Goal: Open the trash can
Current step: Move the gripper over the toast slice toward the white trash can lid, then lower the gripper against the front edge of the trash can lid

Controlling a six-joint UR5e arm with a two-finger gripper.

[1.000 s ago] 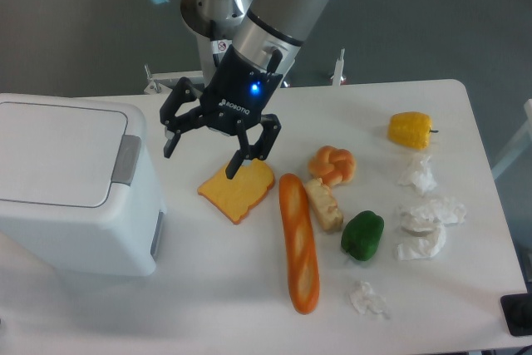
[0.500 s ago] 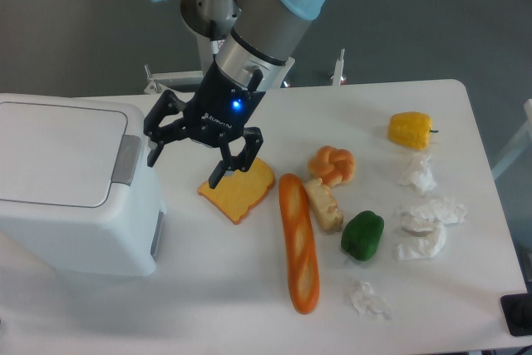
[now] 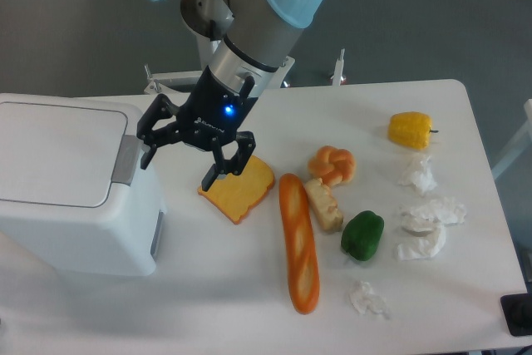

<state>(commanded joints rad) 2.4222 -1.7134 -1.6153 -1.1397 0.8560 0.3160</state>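
The trash can (image 3: 71,193) is a large white boxy bin at the left of the table, its flat lid down. A grey push tab (image 3: 127,159) runs along the lid's right edge. My gripper (image 3: 177,171) hangs open just right of the bin, with nothing between its black fingers. One fingertip sits close beside the tab's upper end; the other finger hangs over the slice of toast (image 3: 241,188).
To the right of the bin lie a baguette (image 3: 298,243), a bread roll (image 3: 332,164), a pale bread chunk (image 3: 324,204), a green pepper (image 3: 362,235), a yellow pepper (image 3: 410,130) and several crumpled tissues (image 3: 428,215).
The open gripper has moved left, from above the toast toward the bin's grey tab. The lid has not moved.
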